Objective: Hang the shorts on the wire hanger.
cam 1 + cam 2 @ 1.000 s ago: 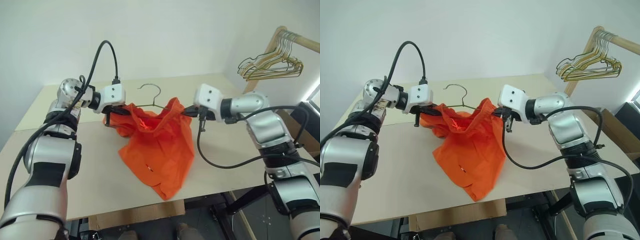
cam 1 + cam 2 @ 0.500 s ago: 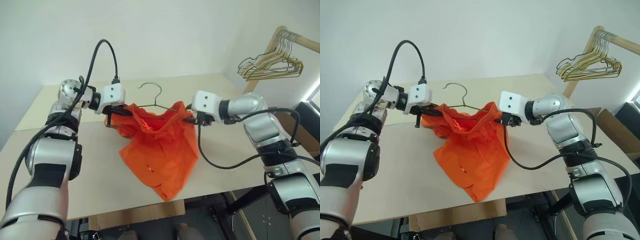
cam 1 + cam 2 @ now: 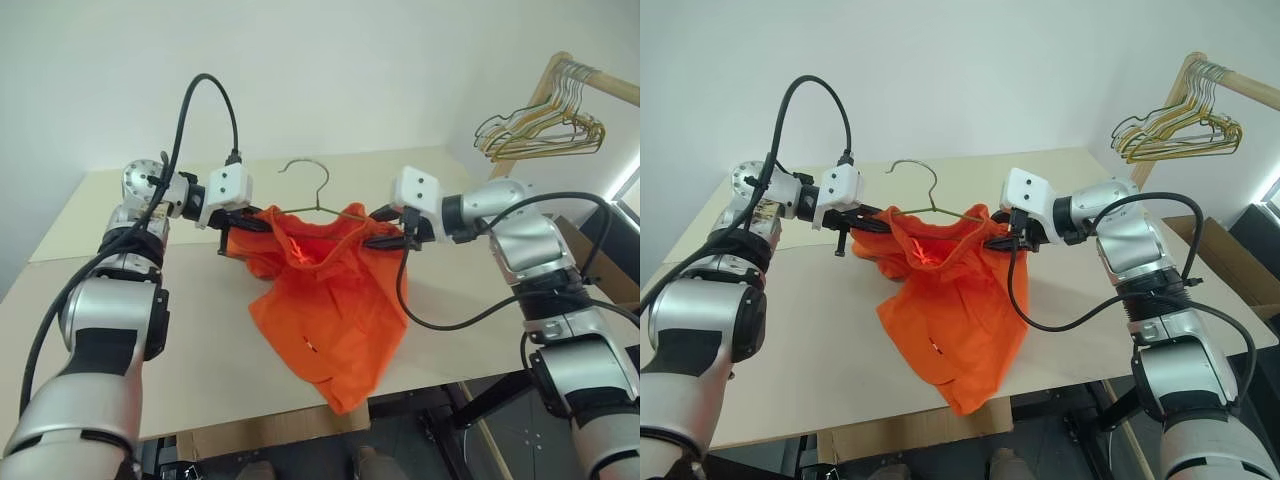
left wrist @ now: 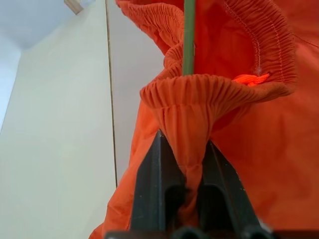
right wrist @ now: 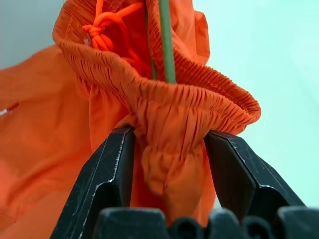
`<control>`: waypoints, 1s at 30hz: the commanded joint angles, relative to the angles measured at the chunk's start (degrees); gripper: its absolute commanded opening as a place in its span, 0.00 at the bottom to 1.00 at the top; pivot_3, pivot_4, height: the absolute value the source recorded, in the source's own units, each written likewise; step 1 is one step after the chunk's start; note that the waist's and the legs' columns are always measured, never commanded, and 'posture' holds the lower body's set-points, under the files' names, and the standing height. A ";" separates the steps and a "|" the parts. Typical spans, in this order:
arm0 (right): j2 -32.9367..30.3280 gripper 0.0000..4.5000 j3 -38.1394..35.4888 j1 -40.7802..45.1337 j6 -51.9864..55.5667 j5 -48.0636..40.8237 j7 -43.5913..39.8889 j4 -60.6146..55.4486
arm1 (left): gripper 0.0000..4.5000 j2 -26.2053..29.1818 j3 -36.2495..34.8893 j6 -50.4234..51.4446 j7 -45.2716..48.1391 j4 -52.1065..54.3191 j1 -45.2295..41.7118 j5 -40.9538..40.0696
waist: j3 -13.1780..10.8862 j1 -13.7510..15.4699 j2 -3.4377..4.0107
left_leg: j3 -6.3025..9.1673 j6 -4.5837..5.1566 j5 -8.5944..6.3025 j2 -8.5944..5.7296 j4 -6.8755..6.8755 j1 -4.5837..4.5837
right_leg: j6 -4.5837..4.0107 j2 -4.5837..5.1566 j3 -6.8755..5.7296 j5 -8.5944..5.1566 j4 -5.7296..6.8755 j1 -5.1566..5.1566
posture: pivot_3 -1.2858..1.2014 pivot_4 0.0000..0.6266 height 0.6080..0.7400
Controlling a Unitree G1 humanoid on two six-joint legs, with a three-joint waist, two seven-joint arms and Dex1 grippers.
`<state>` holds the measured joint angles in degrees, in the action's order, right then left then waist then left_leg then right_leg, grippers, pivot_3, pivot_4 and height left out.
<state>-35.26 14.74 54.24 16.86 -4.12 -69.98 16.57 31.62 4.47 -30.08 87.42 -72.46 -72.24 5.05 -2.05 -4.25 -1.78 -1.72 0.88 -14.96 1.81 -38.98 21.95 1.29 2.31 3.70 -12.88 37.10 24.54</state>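
Grippers first: our left gripper (image 4: 183, 167) is clamped tight on a bunched fold of the shorts (image 3: 335, 300) at the gathered waistband, black fingers (image 4: 157, 179) pinching the fabric from both sides. Our right gripper (image 5: 169, 164) has its fingers (image 5: 112, 174) parted about halfway with the other end of the waistband bunched between them; fabric sits in the gap and we can't tell if the pads really press it.

Both grippers are held up above the table (image 3: 200, 330), well apart, left gripper at one end of the waistband and right gripper at the other, waistband stretched between them and open like a mouth.

Wire hanger (image 3: 310, 185): thin grey-olive wire, hook sticking up behind the middle of the waistband, shoulders running down into the waist opening. In both wrist views we see a wire arm (image 5: 167, 45) passing inside the elastic band. An orange drawstring knot (image 5: 99, 27) shows inside the waistband nearer our left gripper.

Shorts hang down from the waistband, legs draping onto the table toward its near edge.

Off to our right, a wooden rack (image 3: 560, 75) carries a bunch of gold and dark wire hangers (image 3: 545, 130).
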 commanded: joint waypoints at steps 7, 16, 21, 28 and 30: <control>0.41 0.50 -0.86 2.70 3.58 -0.88 -1.08 0.39 | 0.00 -0.33 -1.34 -1.58 -0.07 2.44 0.21 -1.81 | 0.00 0.06 0.00 | 0.01 0.00 0.00 0.00 0.00 0.03 | 0.00 0.01 -0.01 0.00 0.01 0.00 | 0.50 0.00 1.00; 1.06 0.00 -1.59 3.74 8.60 -1.81 -1.58 0.20 | 0.00 -0.27 -0.57 -1.54 -2.14 1.94 0.24 -0.92 | 0.00 0.04 0.00 | 0.01 0.00 0.00 0.00 0.00 0.01 | 0.00 0.01 -0.01 0.00 0.02 0.00 | 0.50 0.00 1.00; 0.56 0.00 -1.92 3.15 9.91 -2.00 -1.65 -0.33 | 0.26 0.78 -0.29 0.37 -3.88 1.12 0.18 -0.08 | 0.00 0.05 0.00 | 0.01 0.00 0.00 -0.01 0.00 0.03 | 0.00 0.01 -0.01 0.00 0.01 0.00 | 0.50 0.00 1.00; -2.27 0.00 -3.81 1.29 12.43 -3.71 -1.97 -2.14 | 0.76 3.44 -0.16 -0.05 -7.30 0.47 0.47 1.25 | 0.00 0.14 0.00 | 0.01 0.00 0.00 0.00 0.00 0.03 | 0.00 0.01 -0.02 0.00 0.01 0.00 | 0.50 0.00 1.00; -2.95 0.00 -4.41 0.87 13.17 -4.31 -2.02 -2.67 | 0.91 3.98 0.09 0.07 -9.47 0.15 0.32 2.07 | 0.00 0.14 0.00 | 0.01 0.00 0.00 0.00 0.00 0.04 | 0.00 0.02 -0.02 0.00 0.00 0.00 | 0.50 0.00 1.00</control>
<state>-37.32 12.92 54.44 29.23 -6.63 -72.02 16.22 34.90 4.65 -29.86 80.16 -72.42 -71.29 6.74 -2.05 -4.11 -1.78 -1.70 0.88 -14.96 1.80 -38.98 21.99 1.30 2.34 3.68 -12.88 37.09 24.54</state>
